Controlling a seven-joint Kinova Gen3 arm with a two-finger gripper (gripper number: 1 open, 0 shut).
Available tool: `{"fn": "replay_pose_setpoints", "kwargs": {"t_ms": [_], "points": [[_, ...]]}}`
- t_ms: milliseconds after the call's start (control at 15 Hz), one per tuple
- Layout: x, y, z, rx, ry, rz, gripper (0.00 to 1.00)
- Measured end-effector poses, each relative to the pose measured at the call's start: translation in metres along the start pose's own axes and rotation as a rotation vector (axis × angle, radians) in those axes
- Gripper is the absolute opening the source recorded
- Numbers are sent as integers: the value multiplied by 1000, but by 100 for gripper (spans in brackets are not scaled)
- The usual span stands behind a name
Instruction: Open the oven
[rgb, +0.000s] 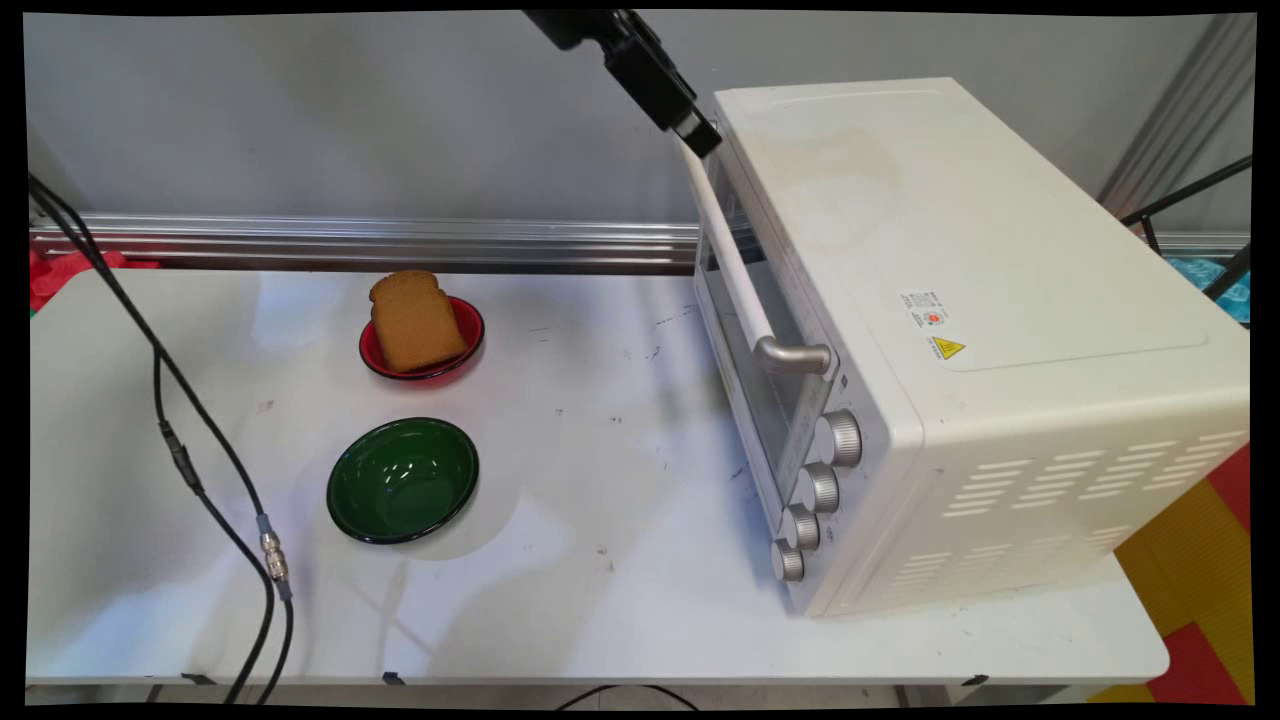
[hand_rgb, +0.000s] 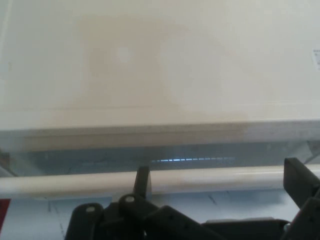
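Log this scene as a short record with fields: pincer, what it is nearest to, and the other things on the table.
pincer: black, two fingers, open, just above the oven's door handle, not closed on it
nearest thing: white bar handle along the top of the oven door
oven: white toaster oven on the table's right side, door shut, four silver knobs down its front
red dish: small red dish behind the green bowl, holding a slice of brown bread
green bowl: dark green, empty
table: white
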Motion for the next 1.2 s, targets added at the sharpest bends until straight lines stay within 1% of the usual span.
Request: {"fn": "replay_pose_setpoints", "kwargs": {"t_ms": [400,800,867,1200], "points": [[7,8,27,-10,-62,3,100],[10,8,47,23,-97,25,100],[10,8,49,28,-100,25,0],[13,7,57,48,-107,28,0]]}}
